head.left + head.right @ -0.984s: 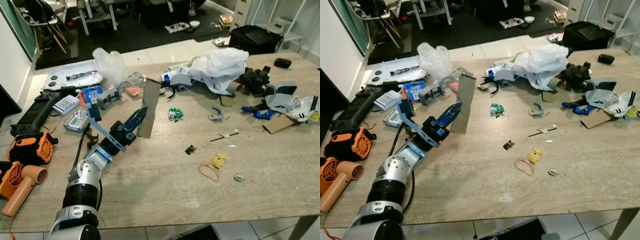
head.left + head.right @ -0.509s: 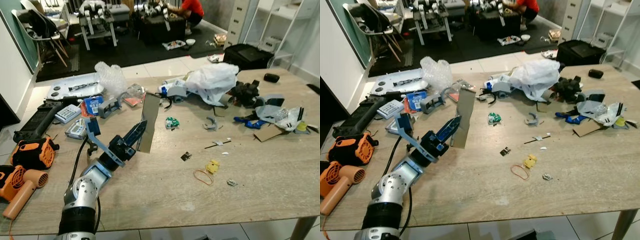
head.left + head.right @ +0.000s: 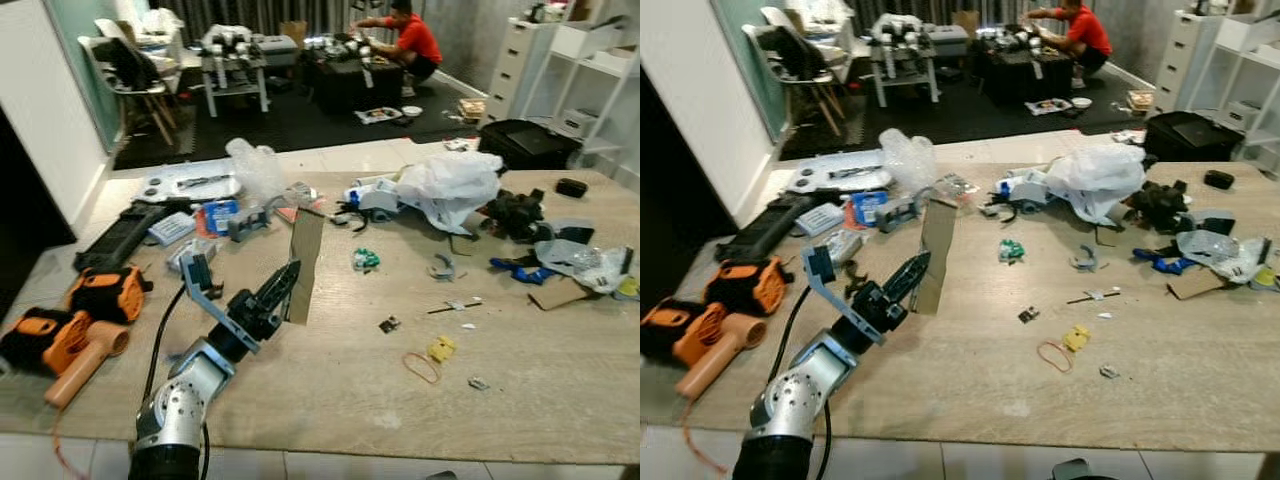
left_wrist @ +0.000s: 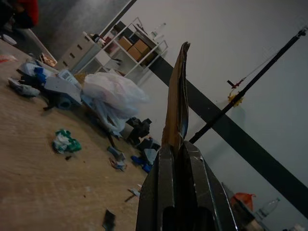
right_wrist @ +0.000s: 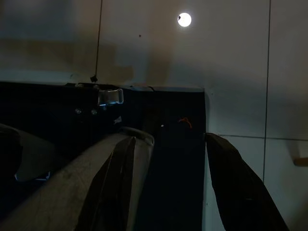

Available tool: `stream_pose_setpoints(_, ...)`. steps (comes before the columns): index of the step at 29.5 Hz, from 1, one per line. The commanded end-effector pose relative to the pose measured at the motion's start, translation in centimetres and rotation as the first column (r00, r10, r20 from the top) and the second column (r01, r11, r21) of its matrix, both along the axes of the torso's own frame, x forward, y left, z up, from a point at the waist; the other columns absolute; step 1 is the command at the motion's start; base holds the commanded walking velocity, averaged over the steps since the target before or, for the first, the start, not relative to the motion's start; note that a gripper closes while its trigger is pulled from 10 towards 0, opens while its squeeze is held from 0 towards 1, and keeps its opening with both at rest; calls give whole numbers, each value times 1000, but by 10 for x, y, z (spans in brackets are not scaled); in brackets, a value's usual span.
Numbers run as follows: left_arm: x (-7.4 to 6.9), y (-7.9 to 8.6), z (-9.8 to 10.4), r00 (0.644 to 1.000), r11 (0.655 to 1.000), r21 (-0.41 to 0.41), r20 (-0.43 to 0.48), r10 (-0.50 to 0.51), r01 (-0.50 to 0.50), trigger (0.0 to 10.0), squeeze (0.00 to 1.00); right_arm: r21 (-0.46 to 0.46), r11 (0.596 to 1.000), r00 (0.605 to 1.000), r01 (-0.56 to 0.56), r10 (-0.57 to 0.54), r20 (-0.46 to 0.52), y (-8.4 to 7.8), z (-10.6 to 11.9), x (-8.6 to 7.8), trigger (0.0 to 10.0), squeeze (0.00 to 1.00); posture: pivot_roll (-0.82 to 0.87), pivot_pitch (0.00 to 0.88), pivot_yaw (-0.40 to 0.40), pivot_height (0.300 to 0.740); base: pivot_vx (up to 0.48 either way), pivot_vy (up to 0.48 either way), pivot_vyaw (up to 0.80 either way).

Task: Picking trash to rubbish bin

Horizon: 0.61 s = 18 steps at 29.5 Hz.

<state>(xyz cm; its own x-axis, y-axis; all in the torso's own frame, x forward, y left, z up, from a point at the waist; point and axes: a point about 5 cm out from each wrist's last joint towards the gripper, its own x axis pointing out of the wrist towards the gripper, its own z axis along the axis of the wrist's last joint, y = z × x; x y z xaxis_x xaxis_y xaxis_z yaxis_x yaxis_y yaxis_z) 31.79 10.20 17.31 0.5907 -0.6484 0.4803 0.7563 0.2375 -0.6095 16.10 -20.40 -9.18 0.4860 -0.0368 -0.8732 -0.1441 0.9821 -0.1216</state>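
Left gripper [image 3: 283, 291] raised over table [image 3: 330, 380], apparently pinching upright cardboard strip [image 3: 304, 264].

Brown cardboard strip [image 3: 305, 264], upright, pinched at its lower edge, above table

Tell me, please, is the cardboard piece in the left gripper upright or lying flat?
Upright: the cardboard piece stands on edge above the table, pinched at its lower edge by the left gripper.

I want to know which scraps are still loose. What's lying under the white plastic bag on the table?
At the white bag, a blue-and-white wrapper pokes out on the left and a brown cardboard scrap at its near edge. Whatever lies further beneath is covered.
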Motion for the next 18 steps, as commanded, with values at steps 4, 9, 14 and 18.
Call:
stream_pose_setpoints(4,-3,-5,0,1000,1000,7,4,7,-7,10000,0,-6,1000,999,-27,27,-47,2,-5,-12,10000,0,-124,85,48,740,-284,0,0)
stream_pose_setpoints(9,-6,-6,1,1000,1000,7,14,13,-13,10000,0,-29,998,997,-62,61,-38,1,-3,-7,10000,0,-110,88,36,740,-283,0,0)
stream_pose_setpoints(14,-8,-7,1,1000,1000,7,16,15,-15,10000,0,-65,995,997,-78,76,-25,-2,-1,-2,10000,0,-102,94,32,740,-284,0,0)
stream_pose_setpoints(18,-10,-8,0,1000,1000,8,13,18,-18,10000,0,-154,984,996,-91,91,-5,-12,4,5,10000,0,-95,98,23,740,-283,0,0)
